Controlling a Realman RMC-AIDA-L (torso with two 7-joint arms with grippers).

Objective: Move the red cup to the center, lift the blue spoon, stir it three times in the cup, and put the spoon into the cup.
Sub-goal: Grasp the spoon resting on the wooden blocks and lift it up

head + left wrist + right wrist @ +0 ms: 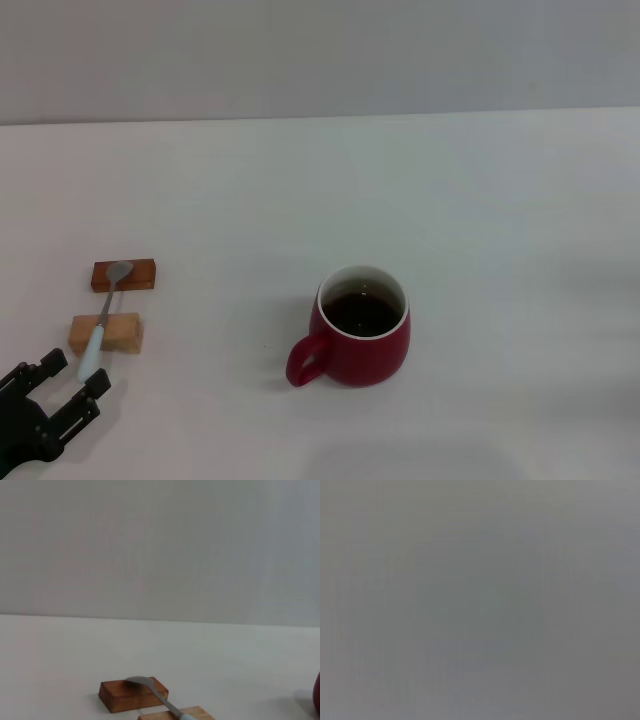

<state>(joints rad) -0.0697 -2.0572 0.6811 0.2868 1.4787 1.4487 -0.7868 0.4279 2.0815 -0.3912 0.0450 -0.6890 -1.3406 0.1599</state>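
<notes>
On the table (480, 200), the cup (362, 340) sits near the middle, with its handle pointing toward my left and toward me. Far off to my left, the spoon (104, 316) lies across two small blocks, its bowl on the far block (137, 275) and its handle on the near block (122, 333). My left gripper (58, 393) is down at the near left corner, just in front of the spoon's handle end.

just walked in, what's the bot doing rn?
The left gripper, jaws open, sits just short of the blue spoon, which lies across two wooden blocks, untouched. The red cup stands around mid-table with dark liquid inside. The right arm isn't in view.
</notes>
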